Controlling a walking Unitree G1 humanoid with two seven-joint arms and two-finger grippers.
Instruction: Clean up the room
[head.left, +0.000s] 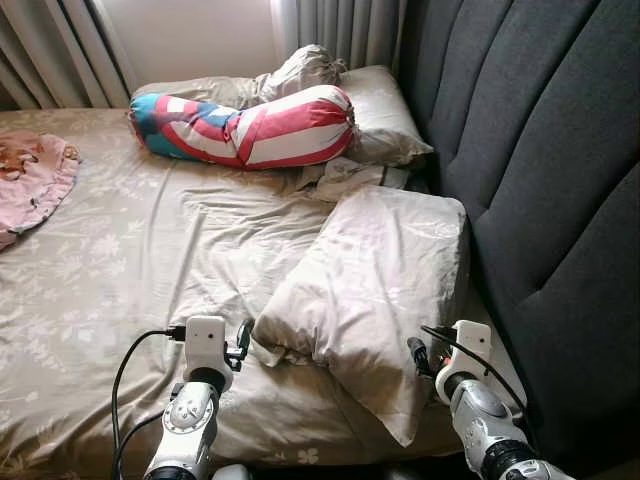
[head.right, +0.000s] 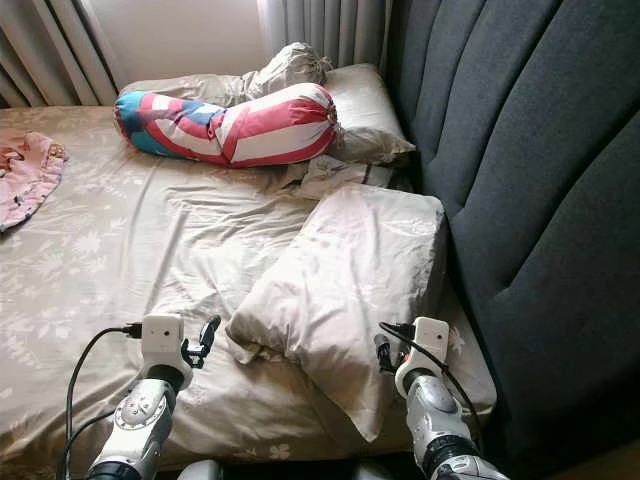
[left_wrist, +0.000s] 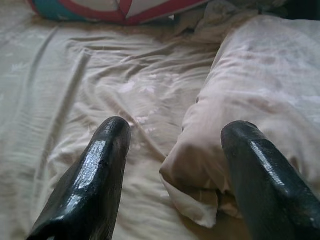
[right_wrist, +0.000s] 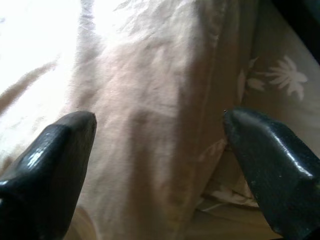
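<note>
A: Where's the pale beige pillow (head.left: 375, 290) with the faint floral print?

B: Lying crumpled on the bed's wrinkled beige floral sheet (head.left: 150, 250), its far end up against the dark grey padded headboard (head.left: 540, 150).

A: And the grippers?

B: The left gripper (left_wrist: 172, 170) sits at the pillow's near left corner, fingers spread wide with the corner beyond them. The right gripper (right_wrist: 160, 150) is at the pillow's near right side, fingers also wide apart, with the fabric between them.

A: What else is on the bed?

B: A red, white and blue striped bolster (head.left: 245, 125) lies near the curtains (head.left: 340, 25), against another beige pillow (head.left: 385, 115). A pink frilled cloth (head.left: 35, 180) sits at the far left.
</note>
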